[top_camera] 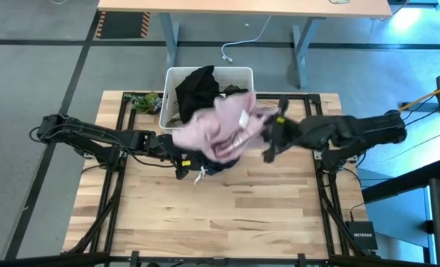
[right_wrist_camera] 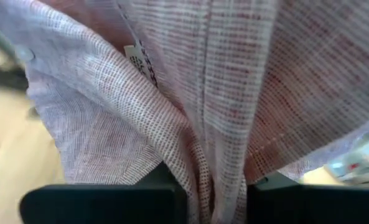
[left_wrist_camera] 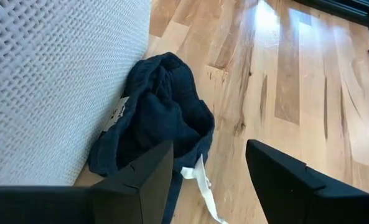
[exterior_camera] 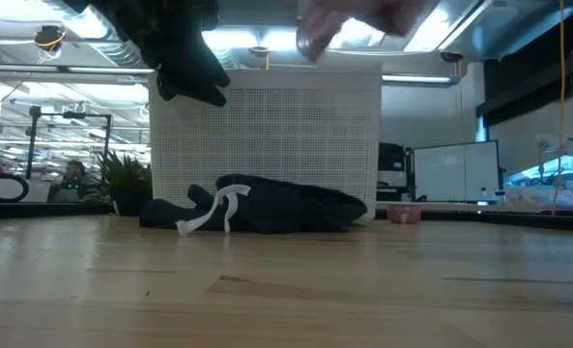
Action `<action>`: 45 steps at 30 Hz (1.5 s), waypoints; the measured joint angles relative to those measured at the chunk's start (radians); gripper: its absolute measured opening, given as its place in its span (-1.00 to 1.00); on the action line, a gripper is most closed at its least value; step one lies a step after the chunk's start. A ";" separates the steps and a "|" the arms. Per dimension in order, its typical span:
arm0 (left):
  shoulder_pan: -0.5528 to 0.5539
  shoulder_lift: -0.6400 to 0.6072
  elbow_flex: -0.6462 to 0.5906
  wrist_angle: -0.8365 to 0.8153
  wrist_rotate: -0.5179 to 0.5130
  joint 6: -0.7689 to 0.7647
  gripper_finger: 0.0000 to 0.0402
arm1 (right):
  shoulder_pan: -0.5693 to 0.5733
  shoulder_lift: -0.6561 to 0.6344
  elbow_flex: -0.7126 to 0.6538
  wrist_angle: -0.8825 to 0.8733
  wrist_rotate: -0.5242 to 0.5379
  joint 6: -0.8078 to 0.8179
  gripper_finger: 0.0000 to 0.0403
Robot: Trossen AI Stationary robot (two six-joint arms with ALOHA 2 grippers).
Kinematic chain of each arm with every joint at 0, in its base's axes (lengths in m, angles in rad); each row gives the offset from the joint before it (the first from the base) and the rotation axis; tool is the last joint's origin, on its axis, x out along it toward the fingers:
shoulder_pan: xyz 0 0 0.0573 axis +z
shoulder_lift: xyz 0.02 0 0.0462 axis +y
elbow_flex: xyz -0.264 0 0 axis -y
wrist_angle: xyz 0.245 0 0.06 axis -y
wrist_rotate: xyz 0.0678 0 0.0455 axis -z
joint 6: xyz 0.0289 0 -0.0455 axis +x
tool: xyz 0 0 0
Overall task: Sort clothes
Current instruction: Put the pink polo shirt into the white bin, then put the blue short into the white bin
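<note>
A light pink garment (top_camera: 218, 127) hangs in the air in front of the white bin (top_camera: 243, 73), held by my right gripper (top_camera: 264, 127). It fills the right wrist view (right_wrist_camera: 190, 93). A black garment (top_camera: 196, 87) is draped over the bin's rim. A small dark blue-grey garment (left_wrist_camera: 162, 115) with a white drawstring (left_wrist_camera: 200, 186) lies bunched on the table against the bin's near wall (left_wrist_camera: 47, 81). It also shows in the low view (exterior_camera: 281, 208). My left gripper (left_wrist_camera: 209, 180) is open just above it, touching nothing, at the table's middle left (top_camera: 181, 159). My right gripper pinches a bunched fold of the pink garment (right_wrist_camera: 216, 177) between its two fingers, several layers gathered together. It comes at it about level from the table's right. The garment is lifted clear of the table and hangs slack around and below the fingers.
A small green plant (top_camera: 144, 101) stands left of the bin at the table's far edge. The wooden table (top_camera: 220, 222) is bare across its near half. A desk (top_camera: 242, 7) stands beyond the table.
</note>
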 joint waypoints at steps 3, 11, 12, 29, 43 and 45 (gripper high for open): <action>0.000 0.000 0.000 0.000 0.000 0.009 -0.01 | -0.050 0.000 0.043 0.085 0.014 -0.075 -0.74; 0.000 0.000 0.000 0.001 0.000 0.016 -0.02 | -0.354 0.054 0.052 0.279 -0.197 -0.087 -0.74; 0.000 0.000 0.000 0.001 0.000 0.016 -0.02 | -0.397 0.073 0.052 0.282 -0.232 -0.065 -0.74; 0.000 0.000 0.000 -0.012 0.000 0.026 -0.02 | -0.594 0.320 0.093 0.047 -0.340 0.085 -0.11; 0.000 0.000 0.000 -0.073 0.021 -0.052 -0.02 | -0.396 0.293 0.443 -0.524 -0.327 0.217 -0.06; 0.000 0.000 0.000 -0.083 0.028 -0.053 -0.02 | -0.359 0.291 0.411 -0.549 -0.372 0.238 -0.06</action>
